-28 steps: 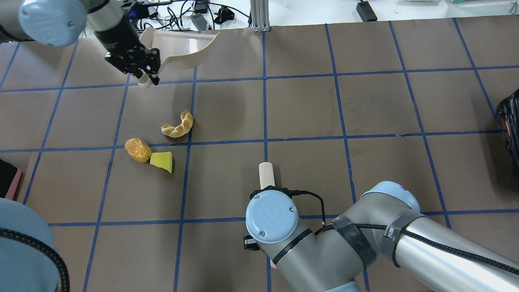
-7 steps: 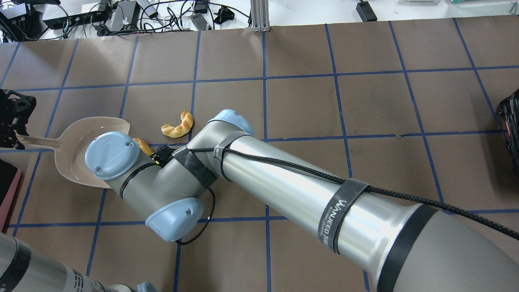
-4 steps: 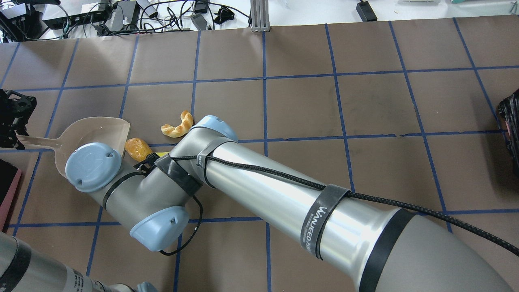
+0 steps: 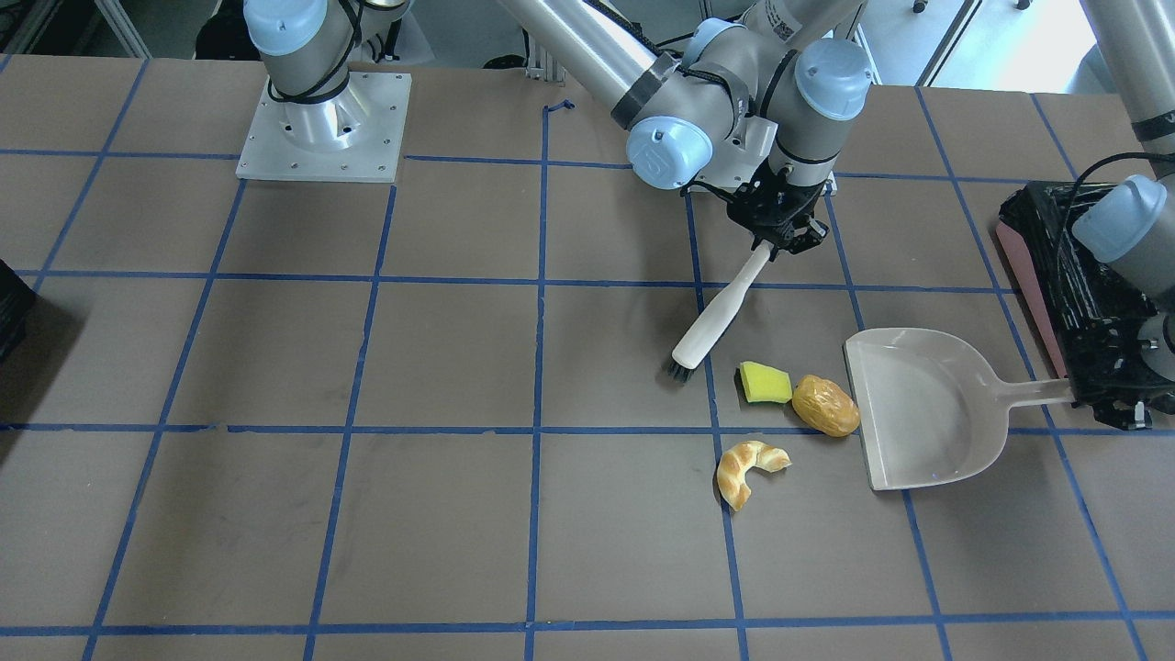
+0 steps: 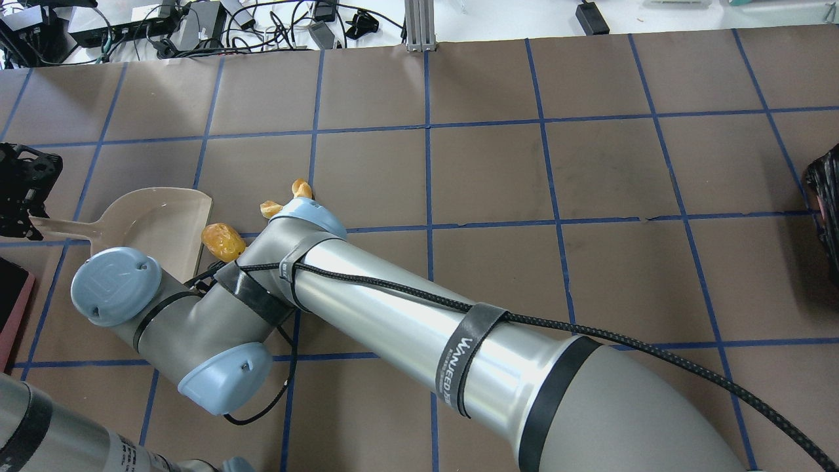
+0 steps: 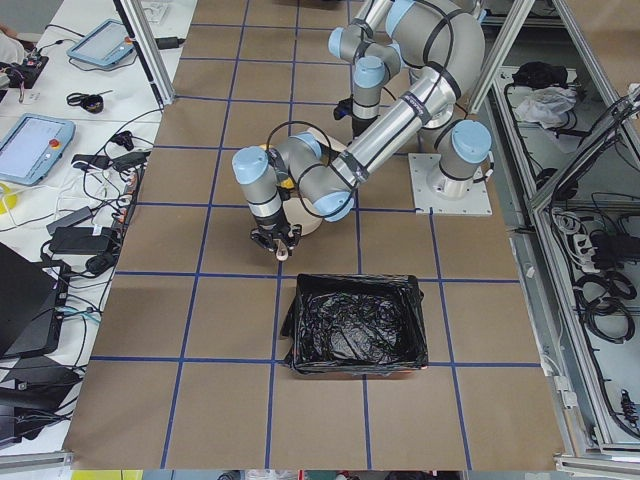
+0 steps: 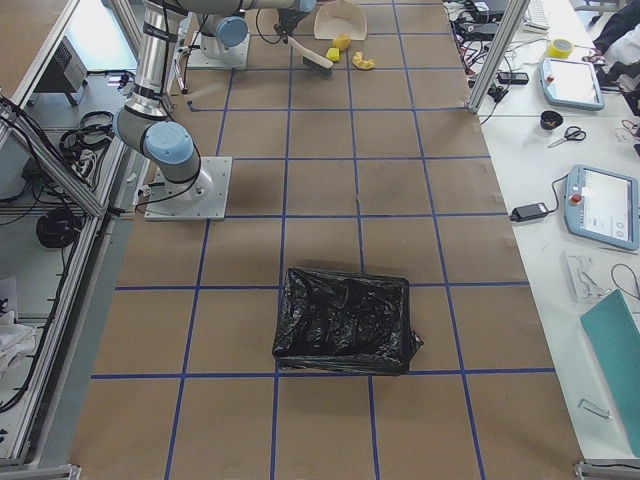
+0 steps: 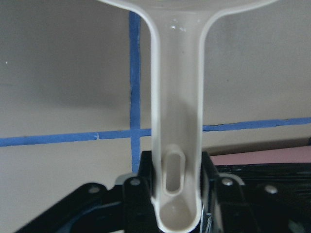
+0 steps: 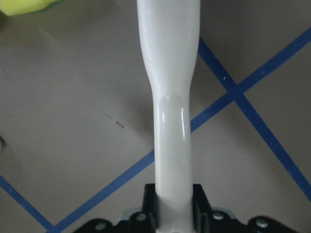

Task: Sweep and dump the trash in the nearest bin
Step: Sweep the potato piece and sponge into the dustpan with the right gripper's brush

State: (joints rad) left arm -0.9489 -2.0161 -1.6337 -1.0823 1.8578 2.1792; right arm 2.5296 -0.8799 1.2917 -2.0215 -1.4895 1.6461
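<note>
The trash lies in a cluster: a yellow-green wedge (image 4: pixel 765 383), a golden-brown potato-like piece (image 4: pixel 824 405) and a tan croissant piece (image 4: pixel 748 468). A beige dustpan (image 4: pixel 927 408) lies flat with its open edge against the potato piece. My left gripper (image 4: pixel 1083 393) is shut on the dustpan's handle (image 8: pixel 177 121). My right gripper (image 4: pixel 778 234) is shut on a white brush (image 4: pixel 711 317), whose black bristles (image 4: pixel 677 370) rest just beside the wedge. The pink bin (image 4: pixel 1033 275), lined with a black bag, stands right behind the left gripper. In the overhead view the right arm hides the wedge.
A second bin with a black bag (image 7: pixel 345 320) stands at the table's other end, seen at the overhead view's right edge (image 5: pixel 822 210). The right arm (image 5: pixel 393 321) stretches low across the table's near half. Cables and boxes (image 5: pixel 164 23) lie beyond the far edge.
The dustpan came down from the far back onto the table beside the potato piece. My right arm swung across toward the trash with the brush and now covers the wedge and part of the croissant.
</note>
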